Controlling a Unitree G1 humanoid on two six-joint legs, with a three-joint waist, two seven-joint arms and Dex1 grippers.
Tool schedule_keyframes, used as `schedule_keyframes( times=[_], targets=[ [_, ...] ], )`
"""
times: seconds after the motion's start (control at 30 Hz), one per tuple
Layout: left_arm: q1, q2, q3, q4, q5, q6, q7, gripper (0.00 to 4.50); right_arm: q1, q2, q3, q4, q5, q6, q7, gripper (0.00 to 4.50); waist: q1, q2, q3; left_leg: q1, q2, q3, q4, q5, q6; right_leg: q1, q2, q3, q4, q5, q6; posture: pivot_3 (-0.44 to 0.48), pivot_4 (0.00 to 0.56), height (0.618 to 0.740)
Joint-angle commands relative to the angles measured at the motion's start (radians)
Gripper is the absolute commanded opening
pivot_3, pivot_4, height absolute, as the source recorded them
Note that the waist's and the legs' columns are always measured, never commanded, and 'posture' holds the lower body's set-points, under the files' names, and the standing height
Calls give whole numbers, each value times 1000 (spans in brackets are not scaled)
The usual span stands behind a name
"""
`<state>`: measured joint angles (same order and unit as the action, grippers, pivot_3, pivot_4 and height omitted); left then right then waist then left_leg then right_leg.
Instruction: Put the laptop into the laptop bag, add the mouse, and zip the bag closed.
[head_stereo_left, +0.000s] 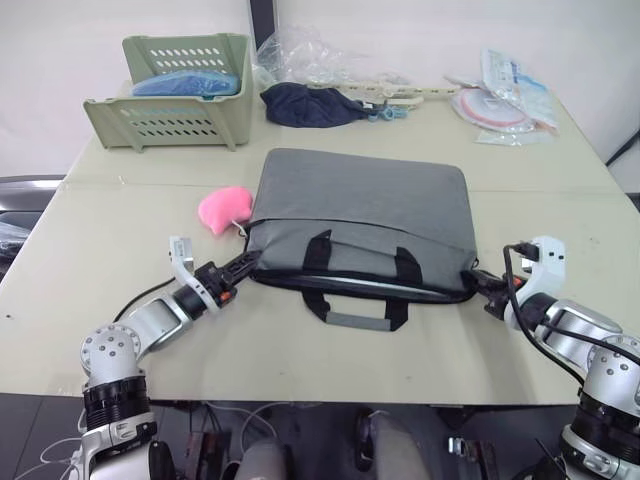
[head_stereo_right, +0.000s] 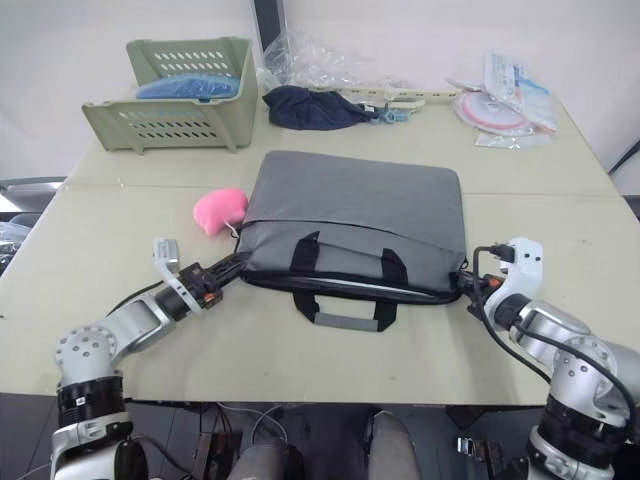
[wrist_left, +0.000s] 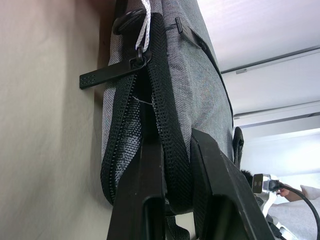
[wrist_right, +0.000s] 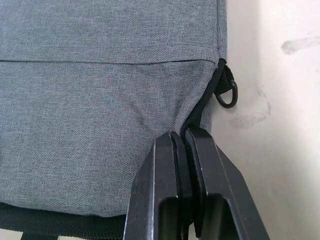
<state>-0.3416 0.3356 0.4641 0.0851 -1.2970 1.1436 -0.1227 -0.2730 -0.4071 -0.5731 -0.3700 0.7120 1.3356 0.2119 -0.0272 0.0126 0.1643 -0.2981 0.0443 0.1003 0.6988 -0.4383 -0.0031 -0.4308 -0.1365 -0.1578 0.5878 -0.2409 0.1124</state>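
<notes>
beige table (head_stereo_left: 120, 320): both fingers pinch the laptop bag (head_stereo_left: 370, 215) corners.

My laptop bag (head_stereo_left: 365, 205) is matt grey woven cloth with a fine heathered grain; its black zipper tape (wrist_left: 170, 125) is coarser ribbed webbing, and the zip pull (wrist_left: 107, 75) looks like flat matt plastic. My left gripper (wrist_left: 170, 200) and right gripper (wrist_right: 186, 150) have smooth, faintly shiny black plastic fingers. The table (head_stereo_left: 100, 300) is a smooth matt beige. Far left, the basket (head_stereo_left: 170, 120) is slotted green plastic. The pink blob (head_stereo_left: 225, 208) looks fluffy.
</notes>
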Motion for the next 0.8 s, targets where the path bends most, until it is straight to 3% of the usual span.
schedule_keyframes(
  times=[0.03,0.27,0.6,0.63,0.8],
  targets=[
    [52,14,6,-83,-56,40,20,150,11,-16,-17,-61,46,58,1,0,0,0,0,0,0,0,0,0,0,0,0,0,0,0,0,0,150,740],
    [199,9,16,-219,-201,62,122,150,-12,-50,-29,-43,42,73,8,0,0,0,0,0,0,0,-1,0,0,0,0,1,-1,0,0,0,150,740],
    [209,84,0,-190,-245,8,149,150,-26,-35,-2,-41,40,80,5,0,-2,0,0,0,1,1,-1,0,-1,-1,1,2,-1,0,0,0,150,740],
    [205,90,-4,-186,-244,3,147,650,-25,-34,-1,-42,39,79,5,0,-3,0,0,0,1,1,-1,0,-1,-1,1,2,-1,0,0,0,150,740],
    [194,119,-41,-188,-214,-4,106,2909,-10,-33,11,-46,33,66,7,2159,-1,0,0,0,1,1,0,0,-1,0,2,2,0,0,0,0,150,740]
  ],
)
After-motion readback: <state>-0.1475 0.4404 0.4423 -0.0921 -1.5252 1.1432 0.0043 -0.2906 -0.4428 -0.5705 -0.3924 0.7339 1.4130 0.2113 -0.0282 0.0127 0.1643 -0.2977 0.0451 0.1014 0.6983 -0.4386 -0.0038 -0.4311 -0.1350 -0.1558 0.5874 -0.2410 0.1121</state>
